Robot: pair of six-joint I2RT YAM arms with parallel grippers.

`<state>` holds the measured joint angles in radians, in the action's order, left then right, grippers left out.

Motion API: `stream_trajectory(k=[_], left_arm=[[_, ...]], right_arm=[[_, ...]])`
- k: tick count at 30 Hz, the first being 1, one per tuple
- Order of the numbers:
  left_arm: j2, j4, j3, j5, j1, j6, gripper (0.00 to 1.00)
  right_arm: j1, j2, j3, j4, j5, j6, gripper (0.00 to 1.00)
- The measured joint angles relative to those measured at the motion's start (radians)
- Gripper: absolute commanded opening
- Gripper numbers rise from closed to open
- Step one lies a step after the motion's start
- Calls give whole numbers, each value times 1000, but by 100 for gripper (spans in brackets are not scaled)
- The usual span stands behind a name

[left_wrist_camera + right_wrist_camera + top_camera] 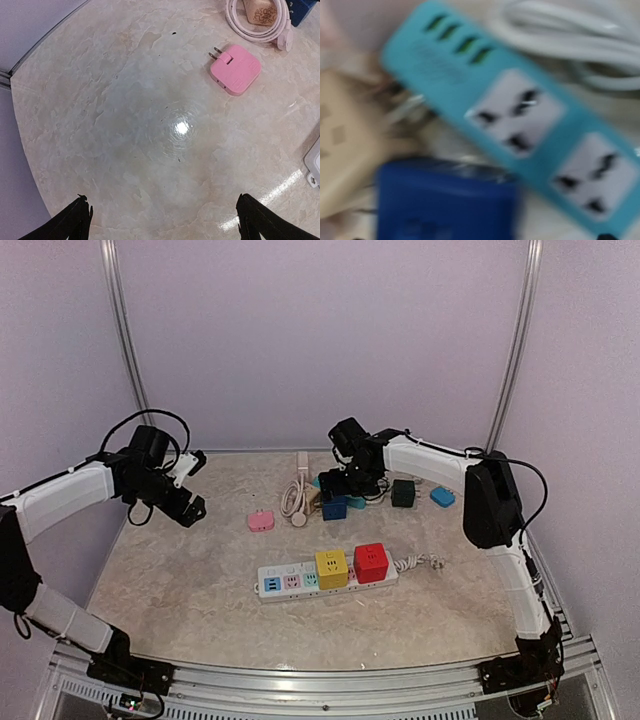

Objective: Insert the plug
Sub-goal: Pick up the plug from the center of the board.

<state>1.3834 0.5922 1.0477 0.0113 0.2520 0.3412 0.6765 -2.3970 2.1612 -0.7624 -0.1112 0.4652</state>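
A white power strip (300,580) lies at mid-table with a yellow cube plug (331,568) and a red cube plug (371,562) in it. My right gripper (336,490) hovers low over a dark blue cube plug (334,508) at the back. In the blurred right wrist view the blue plug (445,200) fills the bottom, and only one dark fingertip (607,236) shows, far off to its right, so the jaws look open. My left gripper (188,488) is open and empty above bare table at the left (162,199). A pink plug (235,69) lies flat ahead of it.
A teal power strip (520,115), a coiled white cable (296,498) and a beige plug (345,160) crowd round the blue plug. A black cube (402,492) and a light blue plug (442,497) lie to the back right. Walls enclose the table.
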Motion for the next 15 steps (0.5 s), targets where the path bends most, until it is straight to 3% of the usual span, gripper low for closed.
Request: stream_trajectory(k=[9, 15], left_arm=[[17, 0, 0, -1, 0, 4, 99], [17, 0, 0, -1, 0, 4, 99]], right_arm=[[51, -16, -2, 50, -4, 22, 92], [52, -38, -2, 40, -26, 33, 76]])
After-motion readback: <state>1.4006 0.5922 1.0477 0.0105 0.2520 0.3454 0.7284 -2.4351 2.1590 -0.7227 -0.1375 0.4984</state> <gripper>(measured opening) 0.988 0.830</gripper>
